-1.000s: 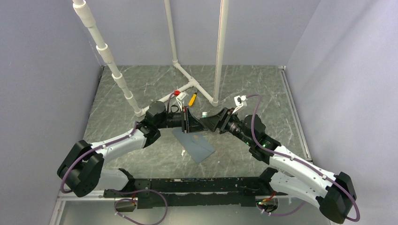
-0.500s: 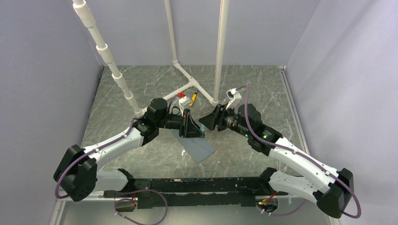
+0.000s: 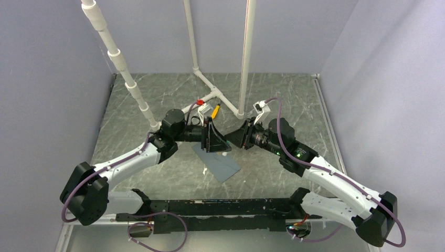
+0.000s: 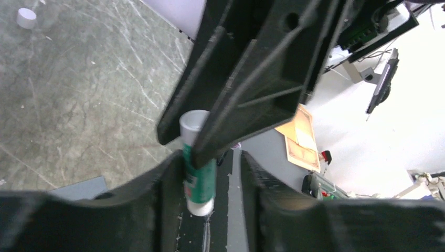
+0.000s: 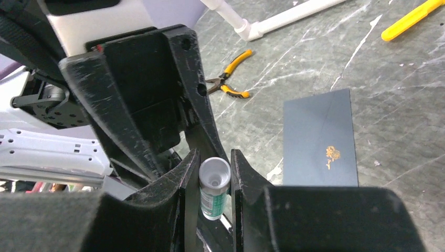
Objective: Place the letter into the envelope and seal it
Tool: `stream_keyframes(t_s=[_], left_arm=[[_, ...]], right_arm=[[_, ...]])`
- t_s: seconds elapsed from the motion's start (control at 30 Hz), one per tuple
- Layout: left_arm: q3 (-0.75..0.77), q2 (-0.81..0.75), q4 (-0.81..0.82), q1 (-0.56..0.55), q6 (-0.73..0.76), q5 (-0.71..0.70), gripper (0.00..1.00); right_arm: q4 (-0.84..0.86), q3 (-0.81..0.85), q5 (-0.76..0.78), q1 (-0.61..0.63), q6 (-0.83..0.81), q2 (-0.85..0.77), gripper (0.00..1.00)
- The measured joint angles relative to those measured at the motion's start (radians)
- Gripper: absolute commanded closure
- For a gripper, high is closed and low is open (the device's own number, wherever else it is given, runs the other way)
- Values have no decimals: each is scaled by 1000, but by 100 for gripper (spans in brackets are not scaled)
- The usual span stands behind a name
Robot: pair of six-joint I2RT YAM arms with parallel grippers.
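Two arms reach in from the near edge, and the nearest of the task's things is the envelope (image 3: 224, 167). It lies flat on the counter (image 3: 157, 105) with its gold mark up, exactly where it lay a second ago, not budged at all. What has changed is just above and beyond it. A second ago both wrists were low over the paper, half a second ago they were nose to nose, and now they still are. Between them is a green-and-white glue stick (image 5: 213, 202)! The right hand (image 5: 215, 156) is pinched snugly on it, both fingers against the tube. The left hand (image 4: 210, 160) brackets the same tube more loosely, one finger touching and daylight on the other side, so it's narrow yet not clamped. That reads to me as a pass or an uncapping, which would mean the sealing step is starting. The letter? It's nowhere on the counter from above, so it's likely already inside. Some tan bordered paper (image 4: 302, 139) shows past the hands in the left wrist view, and I can't tell whether that's it. Farther back are pliers (image 5: 229, 86), a yellow tool (image 3: 215, 111), then the white pipe frame (image 3: 210, 97).
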Motion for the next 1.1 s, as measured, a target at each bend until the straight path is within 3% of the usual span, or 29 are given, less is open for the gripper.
stream_keyframes(t_s=[0.27,0.37,0.47,0.5,0.53,0.63,0.67,1.1], left_arm=[[0,74,71,1,-75,12,52],[0,94,85,0,-93,29,61],[0,101,93,-4,-102,43,86],[0,101,95,-6,-99,49,96],[0,101,101,-8,-86,52,97],[1,101,92,-9,-70,55,98],[2,101,83,-10,-55,56,98],[13,-8,-134,-11,185,35,98]], right_arm=[[19,-31,-13,-3,6,-34,85],[22,-37,-13,-3,7,-35,85],[22,-40,-12,-5,6,-35,85],[21,-42,-10,-5,8,-35,81],[21,-44,-12,-6,14,-35,77],[14,-44,-10,-7,17,-35,50],[11,-44,-6,-7,13,-35,47],[-98,35,-27,-6,-32,-10,55]])
